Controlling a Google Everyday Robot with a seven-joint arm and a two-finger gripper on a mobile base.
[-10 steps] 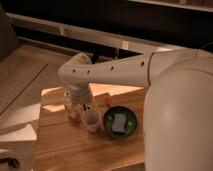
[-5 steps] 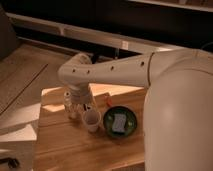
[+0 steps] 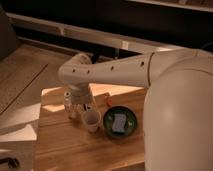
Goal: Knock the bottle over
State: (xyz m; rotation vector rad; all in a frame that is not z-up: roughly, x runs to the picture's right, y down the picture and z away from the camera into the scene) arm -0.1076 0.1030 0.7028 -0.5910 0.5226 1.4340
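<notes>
Nothing in the scene has shifted noticeably over the last second: arm, bottle, cup and bowl sit as they did in both earlier views.

The white arm (image 3: 117,72) reaches from the robot's large rounded body (image 3: 182,120) on the right, running leftward and slightly upward across the view. At its far end it bends sharply at a rounded joint, and the wrist drops straight down toward the wooden table (image 3: 65,150). The gripper (image 3: 80,106) hangs at the bottom of that wrist, well above the back left part of the tabletop. Whether it is spread or pressed together cannot be told, since it is dark and partly masked by the wrist housing.

The bottle (image 3: 67,102), slim and pale, stands upright just beside the gripper, on the side away from the robot's body. Whether the two touch cannot be told.

A beige cup (image 3: 91,120) stands upright in front of the gripper, nearer the camera. Just beside it, toward the robot's body, sits a dark green bowl (image 3: 106,125) with a pale bluish rectangular item (image 3: 119,123) lying inside.
</notes>
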